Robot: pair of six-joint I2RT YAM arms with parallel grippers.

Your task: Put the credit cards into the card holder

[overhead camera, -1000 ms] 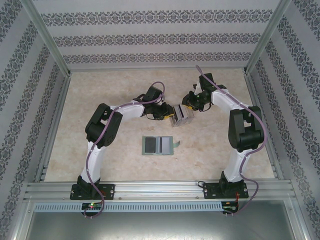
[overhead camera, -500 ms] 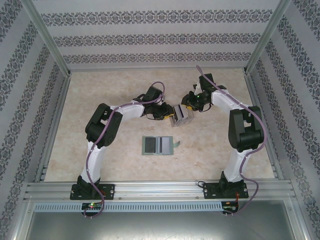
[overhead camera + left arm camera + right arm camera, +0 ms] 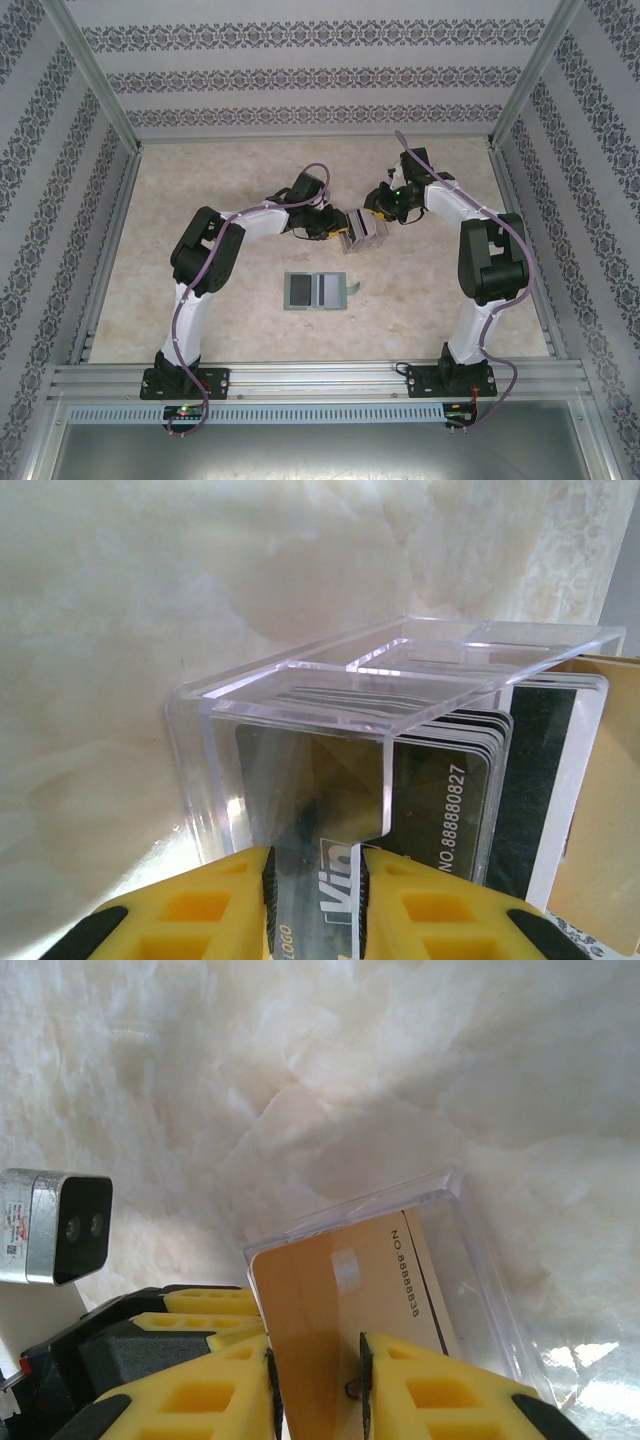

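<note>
A clear plastic box [image 3: 364, 232] holding the credit cards stands between both arms at mid-table. My left gripper [image 3: 315, 905] is part open at the box's clear wall, and the dark cards [image 3: 440, 780] stand stacked inside behind it. My right gripper [image 3: 315, 1390] is part open at a tan card [image 3: 340, 1290] that sticks out of the box's open end [image 3: 480, 1260]. The sage-green card holder [image 3: 315, 291] lies open and flat on the table nearer the arm bases, its grey pockets facing up, apart from both grippers.
A small flap [image 3: 354, 288] sticks out at the card holder's right edge. Patterned walls and metal rails [image 3: 300, 375] enclose the marble-look table [image 3: 200, 180]. In the right wrist view the left gripper's fingers [image 3: 190, 1325] and camera [image 3: 55, 1225] are close by.
</note>
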